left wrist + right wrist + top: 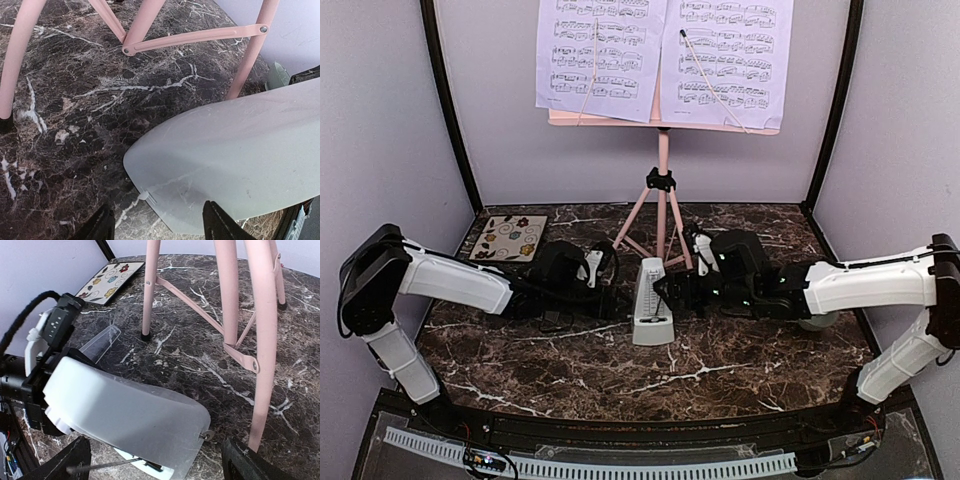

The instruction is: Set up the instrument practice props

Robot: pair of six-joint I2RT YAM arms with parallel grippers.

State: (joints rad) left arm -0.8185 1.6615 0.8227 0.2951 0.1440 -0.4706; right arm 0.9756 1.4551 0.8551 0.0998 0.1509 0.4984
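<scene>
The pink tripod music stand (663,190) stands at the back centre, with white sheet-music pages (660,55) on its desk. Its legs show in the left wrist view (190,37) and in the right wrist view (227,300). The grey-white pyramid metronome (652,305) stands on the marble in front of the tripod. My left gripper (616,293) is open just left of it, with the metronome (230,160) reaching between its fingertips (102,227). My right gripper (672,293) is open just right of it, jaws wide around the metronome (125,410), whose thin pendulum rod (100,466) shows.
The floral coaster (508,238) lies at the back left, also seen in the right wrist view (111,276). A pale green bowl (277,75) sits under my right arm. A clear plastic piece (100,342) lies on the marble near the left gripper. Lavender walls enclose the table.
</scene>
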